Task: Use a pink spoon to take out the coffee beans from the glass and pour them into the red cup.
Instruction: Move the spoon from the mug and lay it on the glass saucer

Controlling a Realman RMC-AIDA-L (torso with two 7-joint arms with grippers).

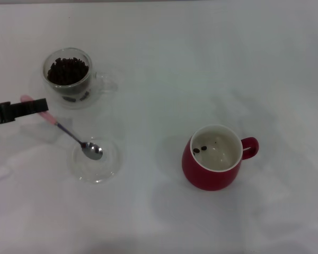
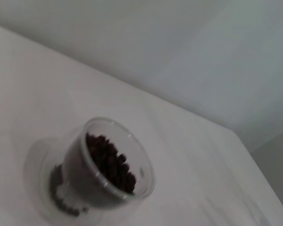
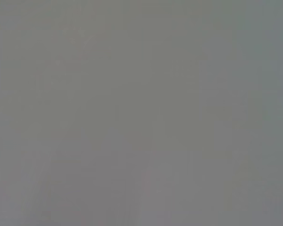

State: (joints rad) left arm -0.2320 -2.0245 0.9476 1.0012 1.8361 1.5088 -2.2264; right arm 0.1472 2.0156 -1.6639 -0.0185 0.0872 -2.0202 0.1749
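Your surface (image 1: 159, 47) is white, and the biggest thing on it is the red cup (image 1: 214, 159), well apart from your left hand (image 1: 34, 107) on the far side of the spoon, with two coffee beans (image 1: 200, 150) already lying in its white bottom. The glass (image 1: 69, 76) stands just beyond the hand, near it, heaped with dark beans. A clear saucer (image 1: 95, 160) sits near the hand toward the cup. The pink spoon (image 1: 69, 133) runs from the hand, which covers its pink handle end, down to the saucer, where its metal bowl rests empty. You cannot tell whether the hand is clenched on the handle or merely over it. Your right hand is out of sight. You seem to be done scooping: next, set the spoon down on the saucer.
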